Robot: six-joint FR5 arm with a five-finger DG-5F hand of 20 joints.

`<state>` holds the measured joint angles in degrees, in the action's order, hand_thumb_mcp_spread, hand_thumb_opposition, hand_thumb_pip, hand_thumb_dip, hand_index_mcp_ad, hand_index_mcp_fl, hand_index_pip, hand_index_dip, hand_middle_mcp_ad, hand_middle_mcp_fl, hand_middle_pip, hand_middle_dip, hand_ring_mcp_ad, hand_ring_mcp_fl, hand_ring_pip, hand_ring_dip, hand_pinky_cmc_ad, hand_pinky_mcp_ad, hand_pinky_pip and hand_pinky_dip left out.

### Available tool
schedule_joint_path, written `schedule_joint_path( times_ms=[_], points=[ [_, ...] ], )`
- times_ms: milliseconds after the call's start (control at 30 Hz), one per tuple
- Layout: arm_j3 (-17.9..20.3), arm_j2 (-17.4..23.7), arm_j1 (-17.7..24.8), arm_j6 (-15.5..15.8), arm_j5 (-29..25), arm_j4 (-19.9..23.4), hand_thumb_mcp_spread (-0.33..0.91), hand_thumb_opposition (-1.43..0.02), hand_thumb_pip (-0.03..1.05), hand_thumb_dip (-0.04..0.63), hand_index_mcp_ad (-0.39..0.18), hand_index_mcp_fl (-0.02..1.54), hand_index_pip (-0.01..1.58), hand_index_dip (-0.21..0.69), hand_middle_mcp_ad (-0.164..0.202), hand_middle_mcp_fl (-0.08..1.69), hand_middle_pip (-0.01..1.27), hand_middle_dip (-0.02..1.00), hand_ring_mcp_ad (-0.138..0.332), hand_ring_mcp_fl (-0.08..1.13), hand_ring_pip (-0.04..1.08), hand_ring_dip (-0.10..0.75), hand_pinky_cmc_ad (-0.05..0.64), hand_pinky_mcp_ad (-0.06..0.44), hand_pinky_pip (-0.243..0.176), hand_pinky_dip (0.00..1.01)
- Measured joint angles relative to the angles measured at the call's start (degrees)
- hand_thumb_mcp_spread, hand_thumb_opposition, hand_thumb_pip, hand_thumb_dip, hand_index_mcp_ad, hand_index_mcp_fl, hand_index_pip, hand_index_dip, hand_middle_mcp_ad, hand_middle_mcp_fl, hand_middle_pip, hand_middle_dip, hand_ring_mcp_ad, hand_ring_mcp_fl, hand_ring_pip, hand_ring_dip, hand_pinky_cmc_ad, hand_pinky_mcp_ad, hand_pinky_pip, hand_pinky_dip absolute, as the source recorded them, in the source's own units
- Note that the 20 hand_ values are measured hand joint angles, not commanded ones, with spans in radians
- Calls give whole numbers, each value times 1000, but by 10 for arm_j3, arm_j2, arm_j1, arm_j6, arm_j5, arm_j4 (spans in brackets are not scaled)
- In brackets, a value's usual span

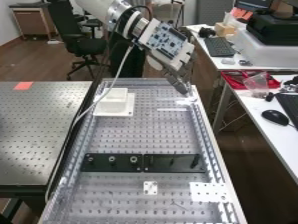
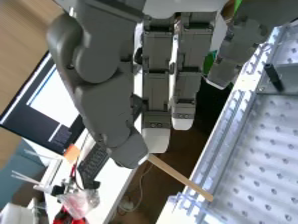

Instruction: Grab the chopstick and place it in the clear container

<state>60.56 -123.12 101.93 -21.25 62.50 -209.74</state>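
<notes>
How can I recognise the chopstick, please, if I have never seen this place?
Find the clear plastic bench with many small holes, then the dark grey hand over its far right corner in the high view. The chopstick is pinched at the fingertips: a thin, straight, light-brown stick, unlike the grey fingers and the silver rail nearby.

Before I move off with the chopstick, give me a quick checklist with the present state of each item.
1. Chopstick in the hand: ok, pinched at the tips of thumb and finger, its free end sticking out.
2. Grip firm enough for the carry: cannot tell.
3. Clear container in place: ok, on the white plate at the bench's far end.
4. Hand lined up over the container: not ok, it is across the bench, near the right-hand rail in the high view.
5. White cable free of the container: cannot tell, it passes close beside it.
</notes>
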Motion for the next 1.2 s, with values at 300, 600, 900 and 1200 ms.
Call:
schedule_joint_path(
  times_ms=[300, 600, 900, 1200],
  points=[
    [-28, -14, 9, 7, 17, -27, 717, -984, 531, 269, -169, 759, 1183, 2, -28, 906, 702, 717, 10, 705, 136, 545, 476, 246, 112, 180],
    [-58, -31, 14, 14, 41, -71, 707, -988, 531, 269, -169, 761, 1183, 5, -28, 908, 702, 717, 10, 707, 145, 541, 476, 246, 113, 188],
    [-57, -50, 18, 2, 71, -105, 698, -988, 532, 269, -169, 759, 1183, 5, -28, 911, 705, 717, 12, 710, 162, 541, 476, 243, 113, 218],
    [-59, -67, 20, -2, 83, -126, 686, -1000, 546, 269, -169, 761, 1183, 5, -24, 909, 714, 717, 16, 705, 162, 539, 476, 243, 112, 230]
  ],
)
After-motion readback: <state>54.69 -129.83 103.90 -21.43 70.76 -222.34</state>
